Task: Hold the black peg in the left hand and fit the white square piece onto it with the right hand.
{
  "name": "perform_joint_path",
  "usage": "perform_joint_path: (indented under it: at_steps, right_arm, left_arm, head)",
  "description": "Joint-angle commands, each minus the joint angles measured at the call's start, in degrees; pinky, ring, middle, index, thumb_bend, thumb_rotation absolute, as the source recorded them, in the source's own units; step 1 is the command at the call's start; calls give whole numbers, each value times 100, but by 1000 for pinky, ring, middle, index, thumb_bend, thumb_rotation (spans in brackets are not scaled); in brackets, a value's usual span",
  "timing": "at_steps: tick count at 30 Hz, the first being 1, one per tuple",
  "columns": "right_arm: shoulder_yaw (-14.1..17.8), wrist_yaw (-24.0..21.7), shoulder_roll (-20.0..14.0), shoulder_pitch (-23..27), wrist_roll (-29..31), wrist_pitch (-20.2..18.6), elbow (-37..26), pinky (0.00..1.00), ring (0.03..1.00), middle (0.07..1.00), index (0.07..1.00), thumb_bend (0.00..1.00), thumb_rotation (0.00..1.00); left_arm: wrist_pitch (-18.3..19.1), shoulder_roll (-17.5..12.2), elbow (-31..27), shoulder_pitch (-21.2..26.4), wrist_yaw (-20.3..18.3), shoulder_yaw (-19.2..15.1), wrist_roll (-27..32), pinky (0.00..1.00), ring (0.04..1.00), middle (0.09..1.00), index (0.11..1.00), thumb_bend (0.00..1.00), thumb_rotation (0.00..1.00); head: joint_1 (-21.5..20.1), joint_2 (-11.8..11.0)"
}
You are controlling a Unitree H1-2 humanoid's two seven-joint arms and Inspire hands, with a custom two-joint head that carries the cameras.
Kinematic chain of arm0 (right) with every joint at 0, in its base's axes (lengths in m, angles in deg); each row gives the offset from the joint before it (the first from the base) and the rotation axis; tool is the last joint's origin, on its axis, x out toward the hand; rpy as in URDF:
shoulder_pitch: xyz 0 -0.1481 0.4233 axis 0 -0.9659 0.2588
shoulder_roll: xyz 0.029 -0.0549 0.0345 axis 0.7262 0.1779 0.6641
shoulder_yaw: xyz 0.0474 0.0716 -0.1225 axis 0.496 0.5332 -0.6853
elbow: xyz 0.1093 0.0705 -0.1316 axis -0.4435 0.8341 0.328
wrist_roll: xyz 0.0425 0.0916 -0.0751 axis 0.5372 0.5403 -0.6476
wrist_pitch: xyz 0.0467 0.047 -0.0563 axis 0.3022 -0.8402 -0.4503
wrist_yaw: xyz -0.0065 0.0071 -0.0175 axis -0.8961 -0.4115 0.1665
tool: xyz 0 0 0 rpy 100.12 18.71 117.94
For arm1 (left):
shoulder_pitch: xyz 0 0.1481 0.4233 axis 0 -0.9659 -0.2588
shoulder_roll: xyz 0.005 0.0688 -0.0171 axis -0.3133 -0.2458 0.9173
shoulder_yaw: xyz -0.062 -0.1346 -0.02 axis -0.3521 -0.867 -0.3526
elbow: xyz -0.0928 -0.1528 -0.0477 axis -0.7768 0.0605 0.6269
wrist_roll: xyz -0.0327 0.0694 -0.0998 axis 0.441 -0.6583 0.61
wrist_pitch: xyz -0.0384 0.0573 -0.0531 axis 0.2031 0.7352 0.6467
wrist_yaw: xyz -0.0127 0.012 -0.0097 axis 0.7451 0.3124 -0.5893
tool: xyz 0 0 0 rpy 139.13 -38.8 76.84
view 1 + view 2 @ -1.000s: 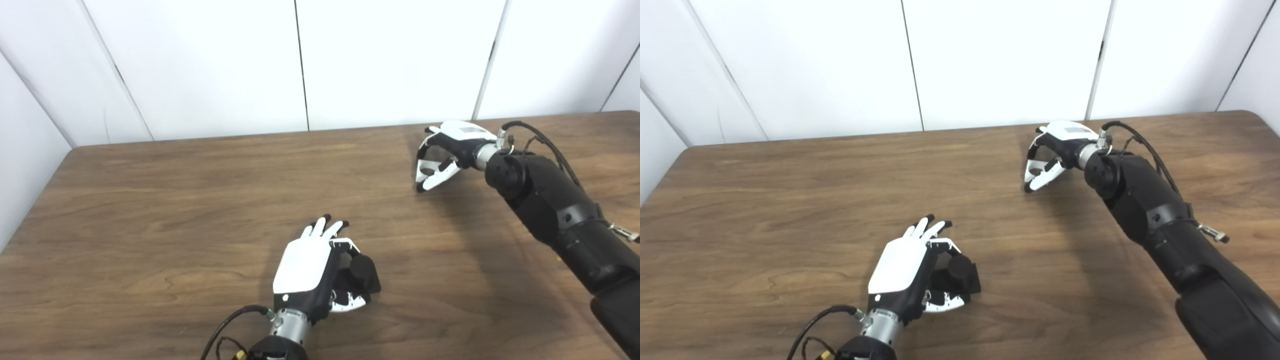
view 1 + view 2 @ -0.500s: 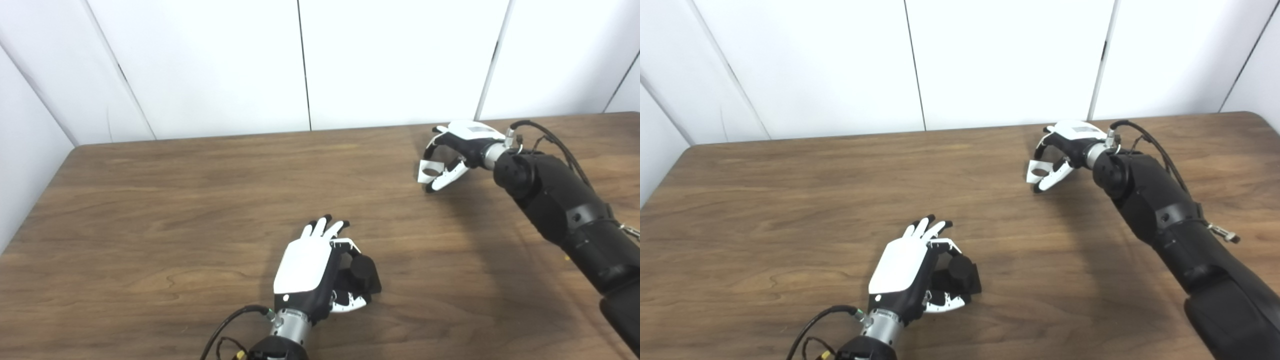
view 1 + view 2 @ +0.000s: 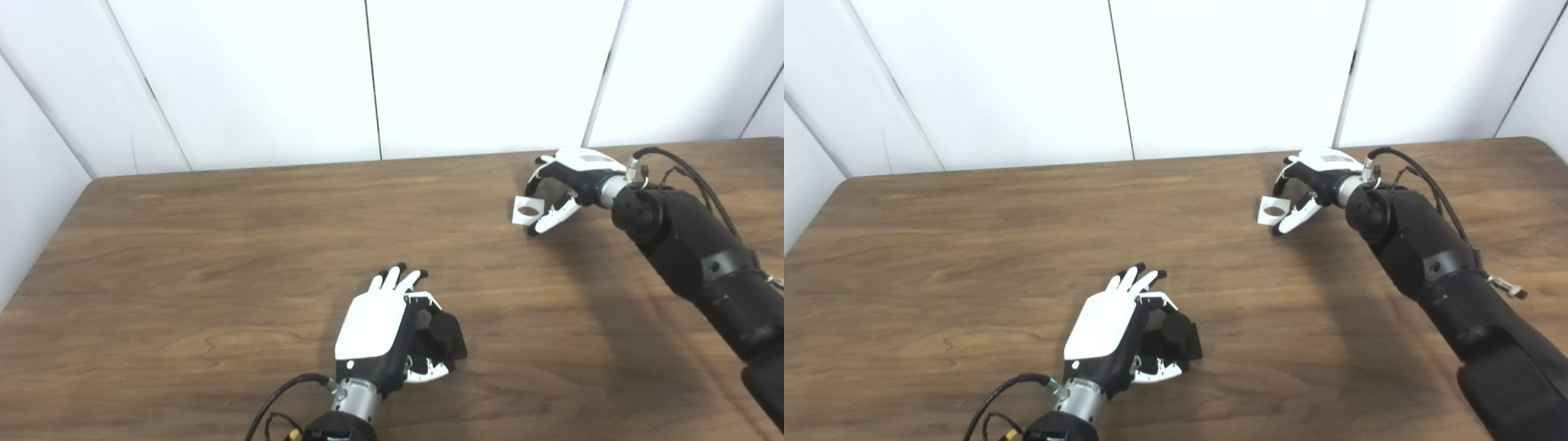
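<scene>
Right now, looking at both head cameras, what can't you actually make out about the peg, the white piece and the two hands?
- black peg: its lower part and left side, hidden by the left hand in both views.
- white square piece: its right corner, covered by the right hand; whether it touches the table cannot be told.
- Both arms: cut off by the bottom edge.

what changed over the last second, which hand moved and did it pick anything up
The right hand drew back toward the table's right side, leaving the white square piece behind; the piece now shows more clearly, its round hole facing the camera. The left hand stayed put near the front edge, closed on the black peg. The white piece was let go.
</scene>
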Motion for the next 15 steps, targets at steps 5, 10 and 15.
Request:
perform_joint_path:
  at_steps: [5, 10, 15]
  right_arm:
    - [74, 92, -149, 133, -19, 82, -78, 1000, 1000, 975, 658, 788, 304]
    - [95, 168, -96, 121, 10, 114, -60, 1000, 1000, 970, 619, 776, 271]
    - [116, 245, -53, 117, 13, 135, -38, 1000, 1000, 964, 499, 537, 162]
  left_arm:
    - [-31, 16, -136, 77, 5, -9, -86, 1000, 1000, 928, 492, 512, 80]
    - [-35, 24, -137, 73, 9, 2, -89, 1000, 1000, 927, 492, 512, 79]
    - [-9, 35, -153, 84, -46, 10, -117, 1000, 1000, 931, 492, 510, 81]
  head:
    - [11, 10]
    - [15, 14]
    - [17, 16]
